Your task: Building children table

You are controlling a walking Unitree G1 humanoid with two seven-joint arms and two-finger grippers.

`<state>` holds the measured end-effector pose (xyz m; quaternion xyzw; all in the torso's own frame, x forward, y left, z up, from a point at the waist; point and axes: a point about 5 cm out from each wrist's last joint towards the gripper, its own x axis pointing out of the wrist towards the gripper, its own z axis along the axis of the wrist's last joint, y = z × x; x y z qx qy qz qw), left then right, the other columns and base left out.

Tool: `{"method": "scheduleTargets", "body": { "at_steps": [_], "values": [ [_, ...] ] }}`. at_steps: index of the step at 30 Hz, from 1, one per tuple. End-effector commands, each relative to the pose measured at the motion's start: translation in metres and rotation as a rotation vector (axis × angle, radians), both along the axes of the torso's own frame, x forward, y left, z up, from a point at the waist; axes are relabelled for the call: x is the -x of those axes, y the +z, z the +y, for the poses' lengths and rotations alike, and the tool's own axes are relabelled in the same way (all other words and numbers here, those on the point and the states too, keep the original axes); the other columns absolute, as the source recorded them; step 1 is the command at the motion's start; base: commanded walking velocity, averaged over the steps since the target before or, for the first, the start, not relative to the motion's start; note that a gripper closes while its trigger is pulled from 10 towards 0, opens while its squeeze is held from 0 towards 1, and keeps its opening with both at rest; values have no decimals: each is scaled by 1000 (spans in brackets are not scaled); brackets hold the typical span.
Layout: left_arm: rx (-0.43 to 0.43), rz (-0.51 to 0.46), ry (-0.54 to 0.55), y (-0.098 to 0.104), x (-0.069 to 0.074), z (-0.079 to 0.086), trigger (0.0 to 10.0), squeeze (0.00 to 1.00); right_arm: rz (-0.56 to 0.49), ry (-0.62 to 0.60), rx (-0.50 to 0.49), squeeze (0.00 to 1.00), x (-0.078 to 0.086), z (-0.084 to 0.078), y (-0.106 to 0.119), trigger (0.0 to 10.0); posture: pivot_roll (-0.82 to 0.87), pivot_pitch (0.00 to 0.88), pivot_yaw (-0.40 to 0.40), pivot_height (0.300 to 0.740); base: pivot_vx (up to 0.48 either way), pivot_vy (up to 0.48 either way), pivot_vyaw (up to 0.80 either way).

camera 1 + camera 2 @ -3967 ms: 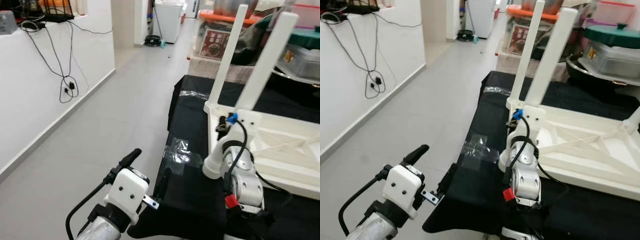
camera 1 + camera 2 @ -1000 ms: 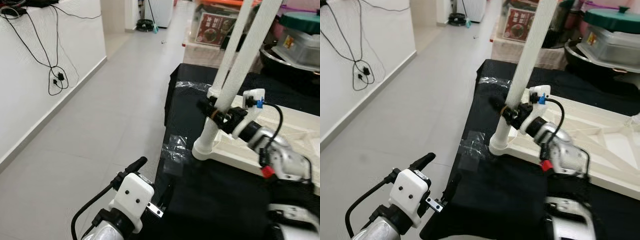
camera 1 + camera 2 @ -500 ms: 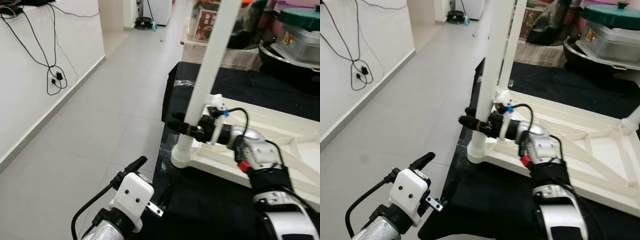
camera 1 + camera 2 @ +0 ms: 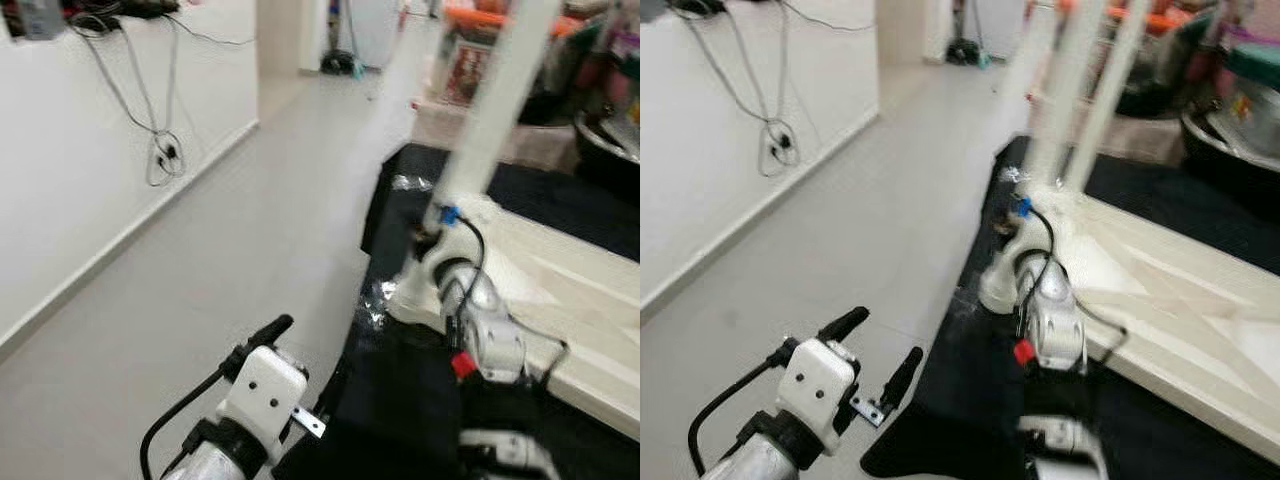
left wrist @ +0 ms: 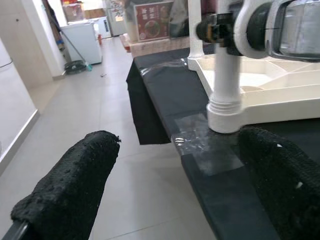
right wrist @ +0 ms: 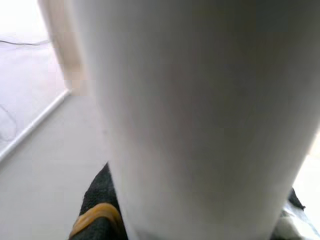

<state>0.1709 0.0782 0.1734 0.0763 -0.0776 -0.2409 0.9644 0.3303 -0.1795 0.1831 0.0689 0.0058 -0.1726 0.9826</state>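
Since half a second before, the right gripper (image 4: 428, 240) had turned only a little, still lying crosswise on the near leg (image 4: 492, 120), near the collar where that leg met the upturned table (image 4: 560, 300). The head views had shifted and blurred too, so most of the change in view was the camera's. This suggested the leg was being turned home or tested in its socket.

The table lay upside down, right of centre, on the black cloth (image 4: 400, 400), white plastic with ribbed underside, two legs rising toward the upper right. The right wrist view was pressed against the leg (image 6: 200, 110); the fingers probably clasped it, though I could not tell. The left gripper (image 5: 175, 165) hung in the lower left over the floor, fingers spread and empty.
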Motion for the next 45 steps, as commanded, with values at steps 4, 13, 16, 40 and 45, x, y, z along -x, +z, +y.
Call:
{"method": "scheduleTargets", "body": {
  "at_steps": [4,13,16,40,45],
  "values": [
    [-4,9,-7,-2,0,0,10000,0,99,-101,-45,0,11,3,-20,0,134,57,-114,740,0,0,0],
    [2,11,-11,-2,1,-1,10000,0,-75,120,-121,1000,2,38,-5,10000,132,54,-114,740,0,0,0],
    [4,14,-16,-2,1,-2,10000,0,-143,179,-97,0,-3,28,4,10000,131,53,-112,740,0,0,0],
    [-5,21,-25,-4,2,-2,10000,0,-35,1484,26,0,-24,35,11,0,156,47,-119,740,0,0,0],
    [-6,20,-21,-4,2,-1,10000,0,-60,1338,52,0,-31,33,12,0,147,41,-119,740,0,0,0]
  ]
}}
